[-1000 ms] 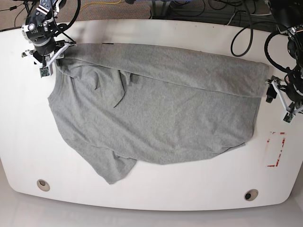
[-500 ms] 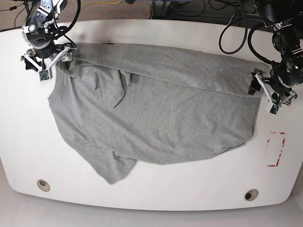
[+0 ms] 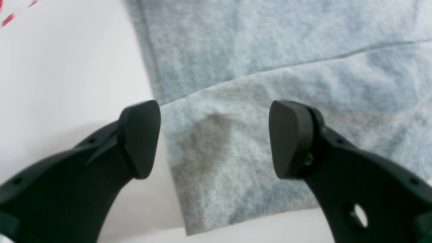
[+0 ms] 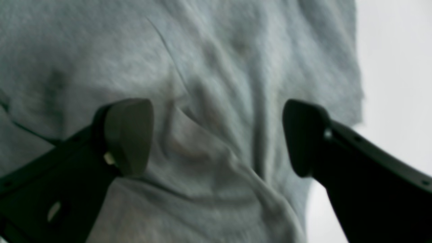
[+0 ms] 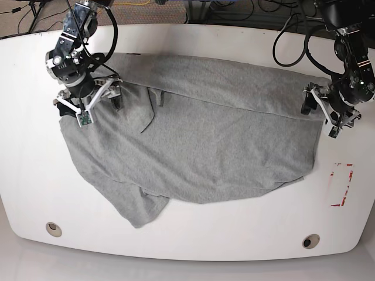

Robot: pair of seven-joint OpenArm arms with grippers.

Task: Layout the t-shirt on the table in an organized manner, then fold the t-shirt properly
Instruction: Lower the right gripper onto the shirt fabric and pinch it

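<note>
The heather-grey t-shirt (image 5: 205,146) lies spread and wrinkled across the white table (image 5: 234,240), with its far part folded over along a long crease. My right gripper (image 5: 88,99) hovers over the shirt's upper left area. In the right wrist view the right gripper (image 4: 216,136) is open above bunched folds of t-shirt (image 4: 216,67), with nothing held. My left gripper (image 5: 321,114) is at the shirt's right edge. In the left wrist view the left gripper (image 3: 215,140) is open, straddling a corner of the folded layer of t-shirt (image 3: 270,50).
A red-outlined rectangle mark (image 5: 341,184) lies on the table right of the shirt. Two round grommet holes (image 5: 53,228) (image 5: 310,240) sit near the front edge. Black cables (image 5: 293,41) hang at the back right, behind the table.
My right gripper has opened, left the shirt's upper left corner and moved right and nearer over the cloth. The left gripper has moved in from beside the shirt onto its right edge.
</note>
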